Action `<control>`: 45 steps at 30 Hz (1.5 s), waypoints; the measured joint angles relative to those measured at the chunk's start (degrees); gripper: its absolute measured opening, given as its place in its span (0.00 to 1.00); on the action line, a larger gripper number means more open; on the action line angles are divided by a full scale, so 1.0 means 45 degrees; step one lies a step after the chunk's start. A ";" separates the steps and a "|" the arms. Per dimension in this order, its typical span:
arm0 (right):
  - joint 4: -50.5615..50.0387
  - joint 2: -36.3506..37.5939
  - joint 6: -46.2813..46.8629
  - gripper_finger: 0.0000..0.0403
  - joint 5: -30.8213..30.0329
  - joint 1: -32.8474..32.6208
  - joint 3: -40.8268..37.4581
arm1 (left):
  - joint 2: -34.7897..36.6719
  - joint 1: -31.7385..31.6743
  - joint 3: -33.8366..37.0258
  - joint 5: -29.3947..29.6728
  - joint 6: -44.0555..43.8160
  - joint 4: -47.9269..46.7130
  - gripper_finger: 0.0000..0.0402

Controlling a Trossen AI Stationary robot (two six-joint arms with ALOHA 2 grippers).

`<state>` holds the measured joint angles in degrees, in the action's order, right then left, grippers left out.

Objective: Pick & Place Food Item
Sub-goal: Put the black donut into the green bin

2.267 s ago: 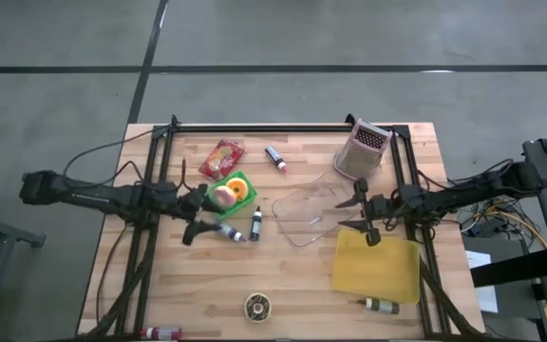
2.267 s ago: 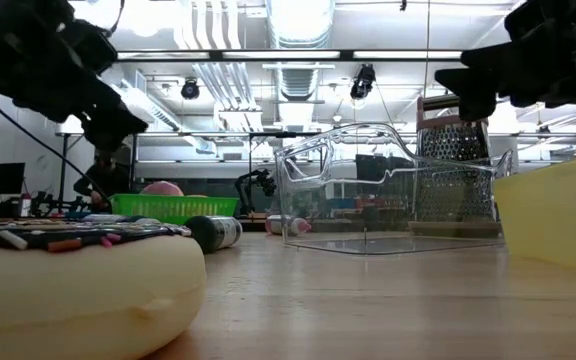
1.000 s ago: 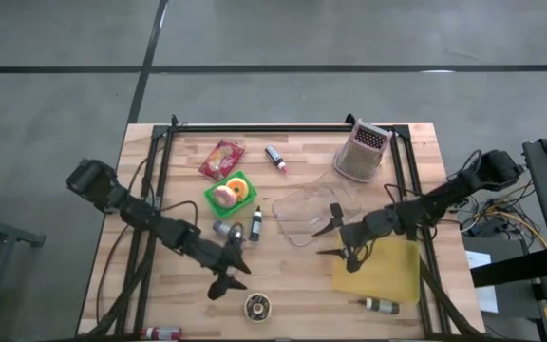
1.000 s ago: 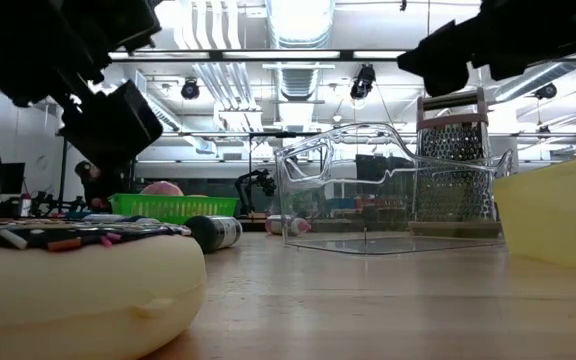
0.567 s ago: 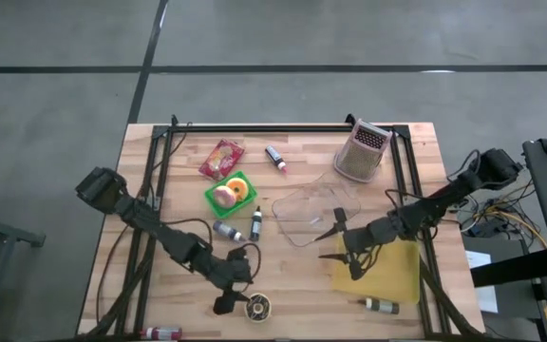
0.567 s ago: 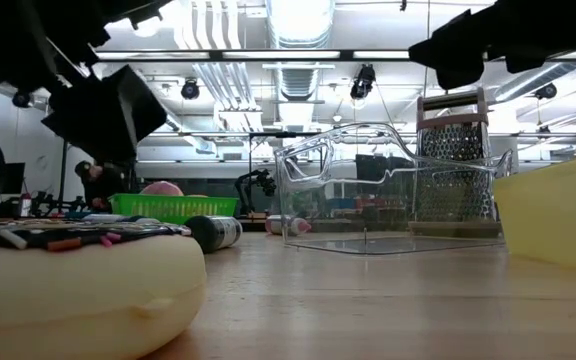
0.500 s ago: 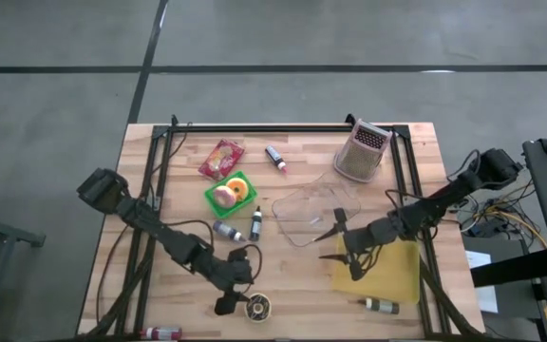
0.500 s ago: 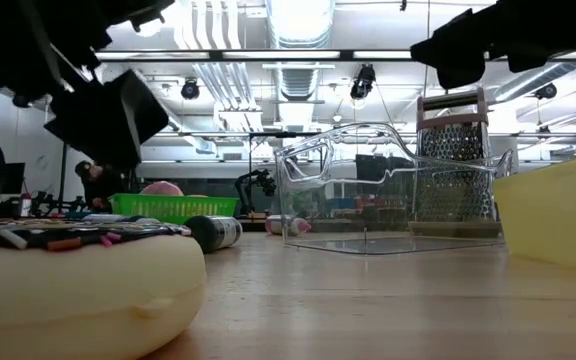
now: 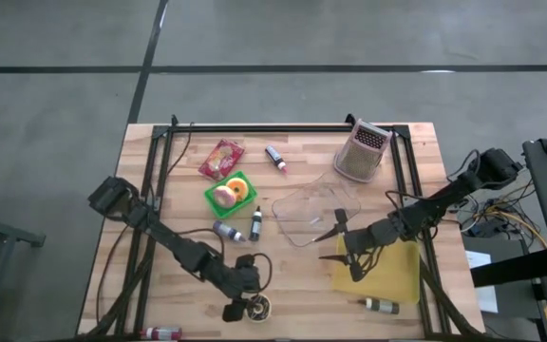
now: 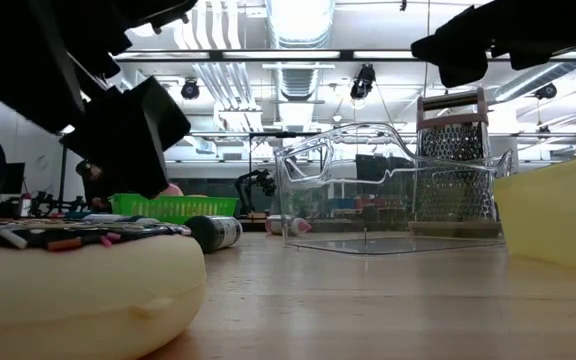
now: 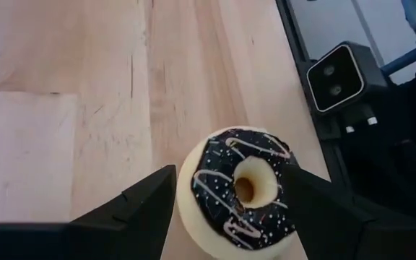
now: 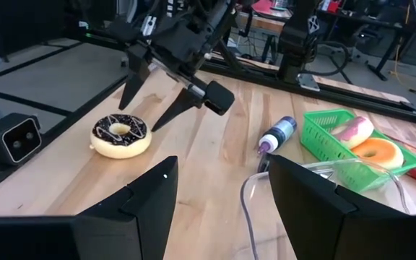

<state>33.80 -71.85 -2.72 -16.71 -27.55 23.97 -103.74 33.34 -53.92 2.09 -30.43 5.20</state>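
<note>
Left wrist view is showing the approach step: the left gripper [image 11: 233, 198] is hanging spread wide over the chocolate-frosted donut [image 11: 241, 189], one finger on each side of it, gripping nothing and seemingly not touching it yet. Next, I judge, it needs to drop lower around the donut and close gently, since the soft body looks likely to squash. In the high view the left gripper [image 9: 238, 305] is sitting at the table's near edge with the donut [image 9: 257, 306] just beside it. Farther off, the right gripper [image 9: 343, 245] is waiting with its fingers apart and nothing in them, between the clear container [image 9: 313, 215] and the yellow bin [image 9: 384, 271].
</note>
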 joint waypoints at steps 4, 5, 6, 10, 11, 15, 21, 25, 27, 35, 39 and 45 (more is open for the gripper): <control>0.0047 0.0000 0.0039 0.53 0.0003 -0.0085 0.0000 | -0.0151 0.0000 -0.0040 -0.0005 -0.0001 -0.0150 0.63; 0.0064 0.0000 0.0039 0.53 0.0000 -0.0127 0.0000 | -0.0158 0.0005 -0.0041 0.0007 -0.0003 -0.0169 0.63; 0.0131 0.0000 0.0038 0.53 0.0002 -0.0165 0.0000 | -0.0161 0.0006 -0.0041 0.0010 -0.0011 -0.0220 0.63; 0.0248 0.0000 -0.0047 0.53 -0.0041 -0.0320 0.0000 | -0.0161 0.0010 -0.0041 0.0010 -0.0016 -0.0217 0.63; 0.0248 0.0000 -0.0052 0.53 -0.0072 -0.0342 0.0000 | -0.0161 0.0010 -0.0041 0.0014 -0.0016 -0.0217 0.63; 0.0248 0.0000 -0.0058 0.53 -0.0351 -0.0413 0.0000 | -0.0190 0.0010 -0.0041 0.0170 -0.0028 -0.0164 0.63; 0.0271 -0.0002 -0.0093 0.53 -0.0388 -0.0413 0.0000 | -0.0479 0.0010 -0.0041 0.0199 -0.0149 0.0024 0.63; 0.0272 -0.0005 -0.0089 0.53 -0.0398 -0.0413 0.0000 | -0.0525 0.0010 -0.0041 0.0199 -0.0211 0.0023 0.63; 0.0272 -0.0005 -0.0095 0.53 -0.0403 -0.0413 0.0000 | -0.0525 0.0010 -0.0041 0.0204 -0.0249 0.0026 0.63; 0.0274 -0.0005 -0.0077 0.53 -0.0437 -0.0413 0.0000 | -0.0525 0.0010 -0.0041 0.0403 -0.0249 0.0069 0.63; 0.0272 -0.0005 -0.0062 0.53 -0.0452 -0.0413 0.0001 | -0.0525 0.0019 -0.0041 0.0403 -0.0249 0.0070 0.63; 0.0272 -0.0005 -0.0062 0.53 -0.0634 -0.0413 0.0005 | -0.0766 0.0044 -0.0051 0.0500 -0.0316 0.0142 0.63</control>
<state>35.03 -71.88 -3.00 -19.56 -29.41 23.99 -107.19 33.54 -54.15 4.34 -31.85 5.84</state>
